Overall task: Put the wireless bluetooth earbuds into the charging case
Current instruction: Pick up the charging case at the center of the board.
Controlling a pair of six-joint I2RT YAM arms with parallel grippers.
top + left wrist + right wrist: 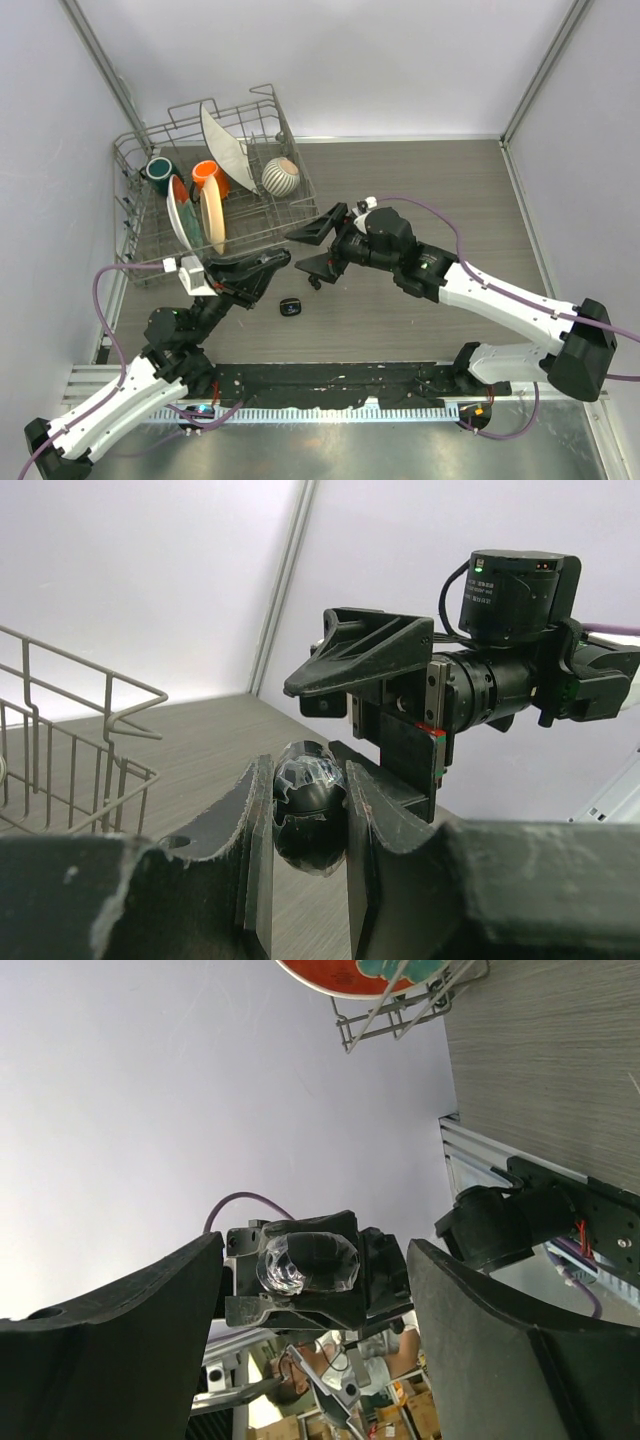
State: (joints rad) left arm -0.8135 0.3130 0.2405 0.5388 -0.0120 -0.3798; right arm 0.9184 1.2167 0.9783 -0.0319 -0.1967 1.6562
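My left gripper [283,258] is shut on a black pebble-shaped charging case [312,815] with peeling clear film, and holds it above the table. The case is closed in the left wrist view, clamped between both fingers [250,820]. My right gripper [312,245] is open and empty, and faces the left gripper closely. In the right wrist view the case [310,1260] shows between its spread fingers [150,1310], apart from them. A small black item [290,306] lies on the table below both grippers. I cannot tell whether it is an earbud or a case. No earbud shows clearly.
A wire dish rack [140,160] stands at the back left with plates, cups and a striped bowl. Its edge shows in the left wrist view [60,750] and in the right wrist view [400,1015]. White walls enclose the table.
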